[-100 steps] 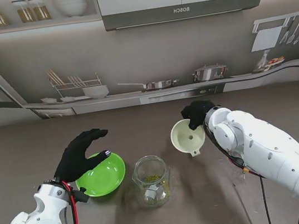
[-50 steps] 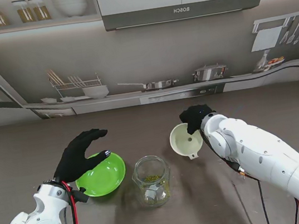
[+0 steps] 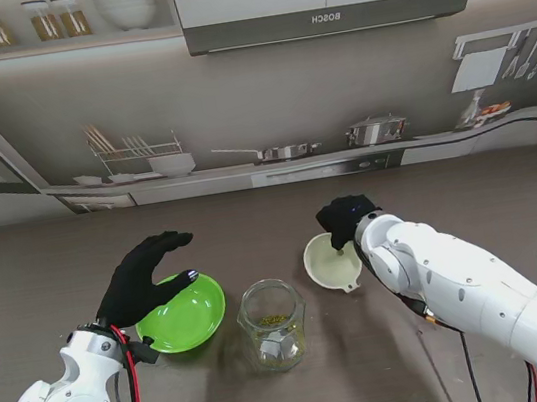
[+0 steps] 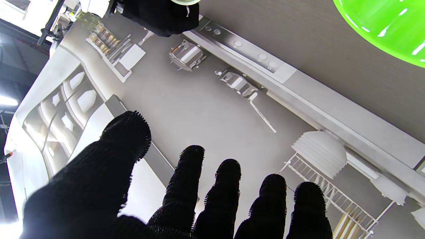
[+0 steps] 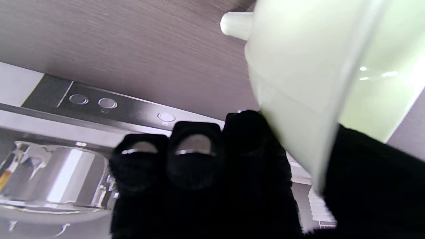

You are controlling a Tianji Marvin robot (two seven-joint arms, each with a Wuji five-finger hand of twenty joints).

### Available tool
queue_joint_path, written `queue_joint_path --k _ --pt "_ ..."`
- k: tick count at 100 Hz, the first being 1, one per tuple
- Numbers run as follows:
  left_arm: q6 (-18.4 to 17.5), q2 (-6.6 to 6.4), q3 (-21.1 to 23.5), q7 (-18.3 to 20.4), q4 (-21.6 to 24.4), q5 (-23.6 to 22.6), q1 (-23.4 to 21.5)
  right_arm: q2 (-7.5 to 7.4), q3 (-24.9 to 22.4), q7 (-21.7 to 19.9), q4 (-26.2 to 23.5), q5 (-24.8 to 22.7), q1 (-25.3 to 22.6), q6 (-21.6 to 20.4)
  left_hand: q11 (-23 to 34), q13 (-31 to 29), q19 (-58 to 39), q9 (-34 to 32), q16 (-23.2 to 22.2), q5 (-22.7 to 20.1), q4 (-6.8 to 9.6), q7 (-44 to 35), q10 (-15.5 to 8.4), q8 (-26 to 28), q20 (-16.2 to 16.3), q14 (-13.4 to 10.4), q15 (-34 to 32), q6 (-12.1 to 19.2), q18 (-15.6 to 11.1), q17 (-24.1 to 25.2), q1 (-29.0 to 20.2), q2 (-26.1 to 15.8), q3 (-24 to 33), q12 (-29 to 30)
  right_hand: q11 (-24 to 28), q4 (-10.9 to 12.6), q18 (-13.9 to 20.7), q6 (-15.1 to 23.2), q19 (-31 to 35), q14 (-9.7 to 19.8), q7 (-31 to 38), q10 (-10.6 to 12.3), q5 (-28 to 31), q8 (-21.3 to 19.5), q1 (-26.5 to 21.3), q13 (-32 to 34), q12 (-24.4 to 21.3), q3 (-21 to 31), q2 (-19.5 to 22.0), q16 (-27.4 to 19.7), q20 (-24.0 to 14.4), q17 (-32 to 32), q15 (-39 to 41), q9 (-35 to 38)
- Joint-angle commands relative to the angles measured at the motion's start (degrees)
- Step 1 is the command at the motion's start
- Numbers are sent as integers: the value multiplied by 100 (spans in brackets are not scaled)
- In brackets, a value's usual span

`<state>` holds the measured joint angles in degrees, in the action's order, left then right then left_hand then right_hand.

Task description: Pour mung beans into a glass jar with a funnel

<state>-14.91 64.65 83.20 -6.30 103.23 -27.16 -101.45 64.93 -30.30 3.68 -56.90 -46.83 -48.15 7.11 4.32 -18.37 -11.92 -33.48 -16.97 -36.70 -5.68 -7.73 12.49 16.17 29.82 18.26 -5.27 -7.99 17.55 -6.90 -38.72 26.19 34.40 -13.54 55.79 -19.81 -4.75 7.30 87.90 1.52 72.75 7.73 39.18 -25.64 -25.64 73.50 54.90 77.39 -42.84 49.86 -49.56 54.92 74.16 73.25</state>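
A clear glass jar [image 3: 271, 324] stands near me at mid-table with a few mung beans in its bottom. To its right my right hand [image 3: 343, 218] is shut on the far rim of a pale cream funnel [image 3: 331, 263], held tilted with the spout down. The right wrist view shows the funnel [image 5: 318, 76] pinched between thumb and fingers [image 5: 196, 156]. A bright green bowl [image 3: 183, 314] sits left of the jar; it looks bare inside. My left hand [image 3: 143, 274] hovers open over the bowl's far left rim, fingers [image 4: 229, 186] spread. The bowl's edge [image 4: 388, 26] shows in the left wrist view.
The brown table [image 3: 74, 250] runs back to a printed kitchen backdrop [image 3: 255, 112]. My white right forearm [image 3: 473, 282] stretches from the near right corner toward the funnel.
My right hand has carried the funnel a little left and nearer to me, toward the jar. The left hand, the bowl and the jar have not moved.
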Motion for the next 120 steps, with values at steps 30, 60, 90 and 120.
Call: queue_joint_path --k 30,60,90,120 --pt "6 8 21 116 17 17 -33 16 51 -139 -59 -46 -102 103 -24 -79 183 -105 19 16 152 49 -9 7 -57 -96 -5 12 -180 48 -112 -212 -89 7 -101 379 49 151 100 176 -362 -57 -318 572 264 195 -137 249 22 -325 174 -255 -393 -674" --pt "19 9 30 121 29 33 -42 -43 5 -273 -166 -128 -131 91 -23 -80 183 -110 19 29 153 55 -2 5 -56 -97 -3 18 -177 50 -118 -217 -88 7 -183 566 -86 129 -301 77 -698 -230 -549 536 683 89 -205 42 259 -575 326 -657 -1264 -1666" --pt "29 7 38 135 36 42 -49 -84 15 -340 -214 -223 -110 42 -24 -81 183 -108 18 21 153 51 2 6 -55 -88 -3 19 -181 50 -118 -212 -85 7 -183 1367 -176 134 -643 38 -1466 -327 -842 -71 1281 -490 -676 -336 784 -633 347 -1072 -1586 -2865" --pt "26 5 50 144 32 40 -55 -137 4 -416 -291 -343 -115 -3 -22 -88 183 -112 17 15 153 48 -4 7 -55 -100 -6 10 -182 52 -124 -198 -81 5 -684 1618 -467 157 -1182 -510 -2182 -529 -1757 -548 1659 -1789 -1221 -773 718 -1004 352 -1779 -2436 -4308"
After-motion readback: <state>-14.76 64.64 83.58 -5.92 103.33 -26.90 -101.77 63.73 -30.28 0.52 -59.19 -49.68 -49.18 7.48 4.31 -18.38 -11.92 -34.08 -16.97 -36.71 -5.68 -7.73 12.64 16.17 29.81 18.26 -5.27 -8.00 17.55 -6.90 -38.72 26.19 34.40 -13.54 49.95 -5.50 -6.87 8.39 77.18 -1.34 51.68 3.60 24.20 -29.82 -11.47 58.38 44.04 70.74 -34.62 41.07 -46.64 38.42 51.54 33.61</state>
